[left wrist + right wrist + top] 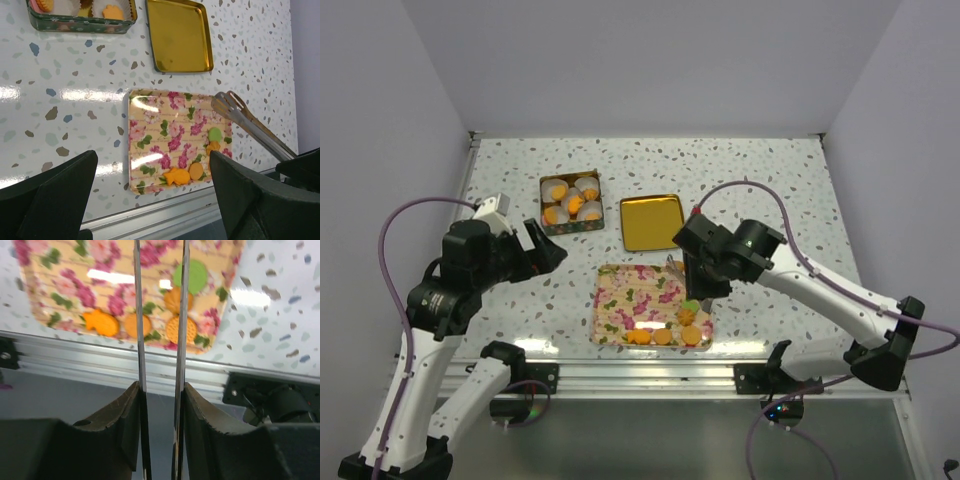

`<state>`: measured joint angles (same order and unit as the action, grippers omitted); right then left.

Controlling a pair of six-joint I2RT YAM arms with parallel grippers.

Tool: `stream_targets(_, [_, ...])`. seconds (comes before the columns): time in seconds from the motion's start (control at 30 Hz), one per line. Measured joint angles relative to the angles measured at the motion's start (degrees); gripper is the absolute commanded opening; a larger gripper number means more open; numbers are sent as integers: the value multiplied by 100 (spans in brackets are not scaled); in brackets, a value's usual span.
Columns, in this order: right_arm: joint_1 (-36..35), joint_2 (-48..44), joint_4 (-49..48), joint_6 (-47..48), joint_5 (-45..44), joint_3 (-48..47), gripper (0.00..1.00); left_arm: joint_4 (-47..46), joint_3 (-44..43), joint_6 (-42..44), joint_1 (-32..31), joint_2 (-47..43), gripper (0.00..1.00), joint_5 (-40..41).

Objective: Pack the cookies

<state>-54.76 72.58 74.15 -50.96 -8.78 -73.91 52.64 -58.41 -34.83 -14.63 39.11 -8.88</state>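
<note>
Several orange-brown cookies (665, 335) and a pale green one (692, 305) lie at the near right of a floral tray (620, 300). My right gripper (160, 390) is shut on metal tongs (138, 315), whose two blades run out over the tray, either side of the round cookies (175, 299) and next to the green cookie (190, 276). In the left wrist view the tongs (250, 127) slant above the tray's right edge with nothing in their tips. More cookies sit in white paper cups in a green tin (571, 203). My left gripper (152, 200) hangs open, left of the tray.
The tin's gold lid (651, 221) lies upturned behind the tray, right of the tin. An aluminium rail (100, 357) runs along the table's near edge just below the tray. White walls close in the speckled table (770, 190) on three sides.
</note>
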Motion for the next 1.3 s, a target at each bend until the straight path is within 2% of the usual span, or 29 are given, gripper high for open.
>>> stream_targets(0.37, [0,1978,-177,717,-70,-2505,36,63,-284,13,0,107,100,157])
stream_targets(0.6, [13,3860,-48,1270,-52,-5093,37,83,-387,17,0,131,100,284])
stream_targets(0.73, [98,4586,-31,1453,107,-6151,36,142,-498,61,0,155,100,411])
stream_targets(1.07, [546,5388,-144,1561,588,-6413,36,337,-752,157,0,120,100,739])
stream_targets(1.3, [605,5574,-225,1633,708,-6413,36,560,-785,164,0,-17,100,944])
